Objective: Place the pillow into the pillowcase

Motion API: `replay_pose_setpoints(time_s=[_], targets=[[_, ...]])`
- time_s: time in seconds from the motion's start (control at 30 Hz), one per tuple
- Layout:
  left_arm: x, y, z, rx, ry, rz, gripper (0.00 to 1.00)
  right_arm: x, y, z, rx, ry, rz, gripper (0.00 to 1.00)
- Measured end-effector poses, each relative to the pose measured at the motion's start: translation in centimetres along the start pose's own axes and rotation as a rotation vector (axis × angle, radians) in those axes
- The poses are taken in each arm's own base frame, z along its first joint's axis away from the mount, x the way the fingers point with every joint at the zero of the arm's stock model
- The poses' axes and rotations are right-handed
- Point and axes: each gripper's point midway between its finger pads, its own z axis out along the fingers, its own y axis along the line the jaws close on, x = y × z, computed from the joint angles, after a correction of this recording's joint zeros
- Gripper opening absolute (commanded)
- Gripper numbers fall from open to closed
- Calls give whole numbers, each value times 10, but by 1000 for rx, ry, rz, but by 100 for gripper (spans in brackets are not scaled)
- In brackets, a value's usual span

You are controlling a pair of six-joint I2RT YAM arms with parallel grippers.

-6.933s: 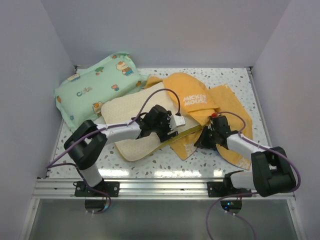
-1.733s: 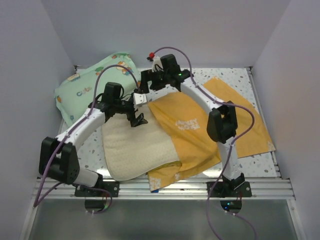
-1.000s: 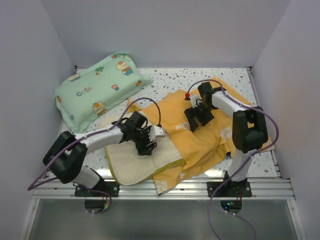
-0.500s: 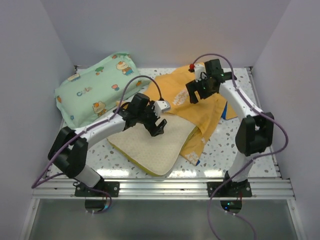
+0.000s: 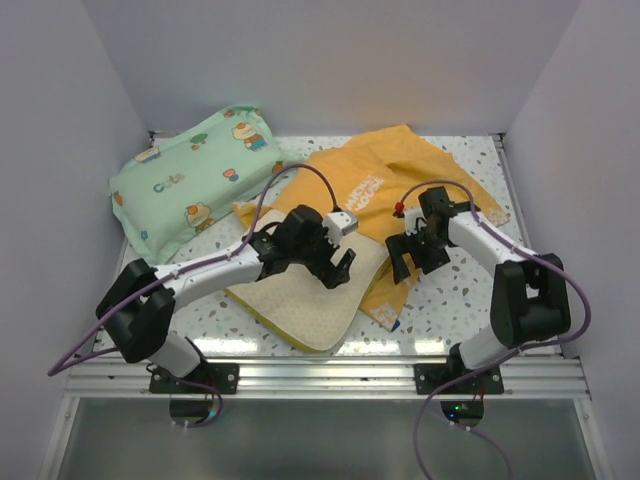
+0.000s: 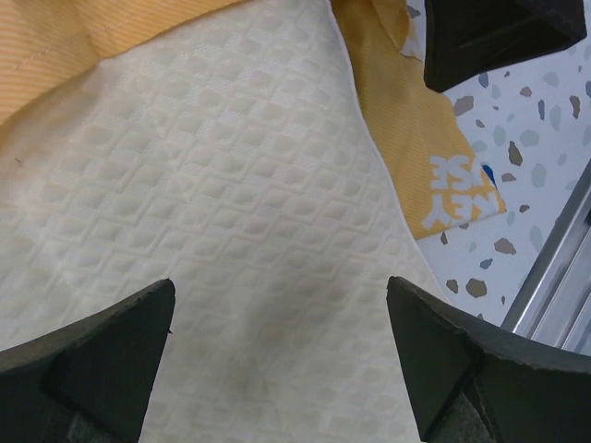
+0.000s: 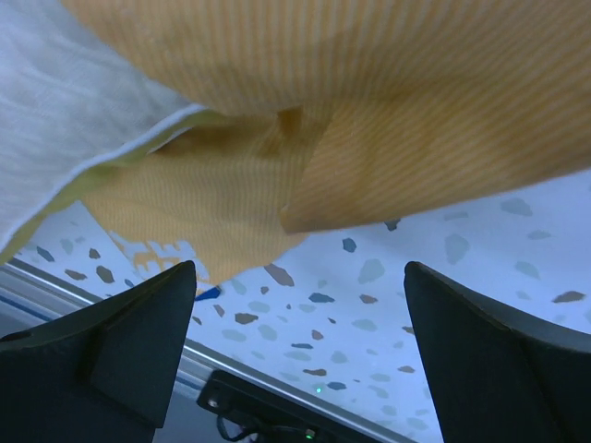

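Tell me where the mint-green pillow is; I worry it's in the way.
Top view: the mint-green pillow lies at the far left by the wall, behind the cream pillow, left of the pillowcase.

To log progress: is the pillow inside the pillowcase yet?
Mostly out: the pillow lies largely bare; the pillowcase covers only its far end.

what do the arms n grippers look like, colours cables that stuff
Both arms are white tubular links with chunky black joint housings. A purple cable loops along each. The left gripper and right gripper are black, with blunt wedge-shaped fingers. A white block sits at the left wrist, and a small red tip shows near the right wrist.
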Motion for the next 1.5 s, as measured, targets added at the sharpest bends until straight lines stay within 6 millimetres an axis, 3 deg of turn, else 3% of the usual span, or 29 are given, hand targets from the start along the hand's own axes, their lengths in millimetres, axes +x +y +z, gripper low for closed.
replay_pose_setpoints(time_s=[0.2,0.3,0.33,0.37,0.53,0.6,0.63,0.67,0.7,0.73,0.77,0.9,1.07,1.2,1.37,1.5], targets=[[7,-6,9,-78,-4,-63,100,1,2,30,-30,54,134,82],[14,-15,20,-99,16,-65,100,5,2,43,-37,99,192,40],[18,-18,24,-106,29,-66,100,3,2,45,-40,95,207,7],[22,-22,30,-117,45,-61,100,3,2,48,-45,97,221,0],[30,-29,53,-171,96,-50,100,-1,7,53,-73,86,256,0],[31,-26,58,-194,105,-63,91,-2,11,50,-95,53,253,0],[33,-24,61,-205,109,-71,81,-2,15,47,-109,36,252,0],[34,-22,63,-216,110,-83,54,-3,18,42,-120,14,246,0],[34,-17,64,-226,109,-100,35,-6,22,36,-135,-13,237,0],[34,-12,65,-235,107,-114,9,-9,25,30,-149,-45,227,0],[32,-7,66,-235,99,-138,0,-12,29,22,-163,-79,215,0],[4,17,72,-193,47,-252,0,-27,47,-8,-231,-205,161,0],[-62,38,78,-132,-87,-345,0,-42,71,-33,-333,-305,84,0],[-119,40,80,-93,-201,-386,0,-52,108,-50,-426,-341,-31,0],[-169,52,70,-90,-305,-428,0,-39,143,-72,-530,-353,-158,0],[-189,73,57,-127,-374,-441,0,-29,162,-87,-654,-334,-198,0]])
